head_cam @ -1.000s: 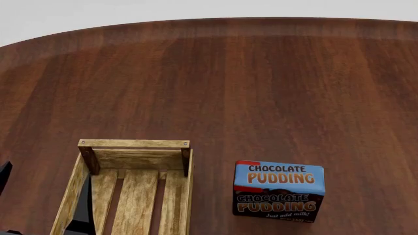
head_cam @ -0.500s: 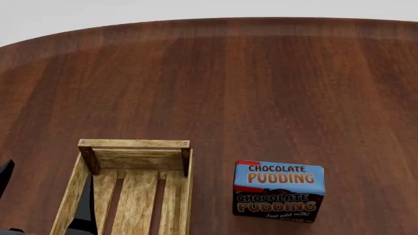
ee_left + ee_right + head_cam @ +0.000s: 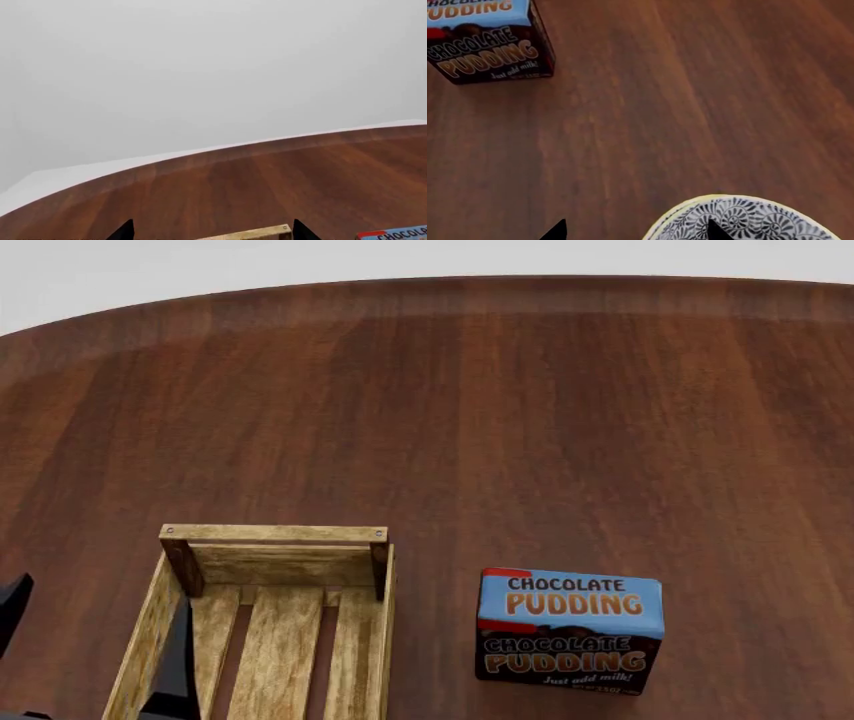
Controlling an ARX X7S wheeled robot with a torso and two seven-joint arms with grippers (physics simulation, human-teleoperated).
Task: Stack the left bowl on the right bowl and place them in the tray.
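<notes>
One patterned white bowl in sight, under right gripper; other bowl unseen.
Both grippers' tips apart, holding nothing; left gripper faces light slatted wooden tray, at 9 o'clock from blue-and-brown pudding box, probably staged for drop-off.

— What changed over that last second?

— Very little. In the head view, the dark piece of my left arm at the frame's left edge slid lower.

— And inside the tray?

— The black part showing beside its left wall shifted slightly. I couldn't tell more than that.
</notes>
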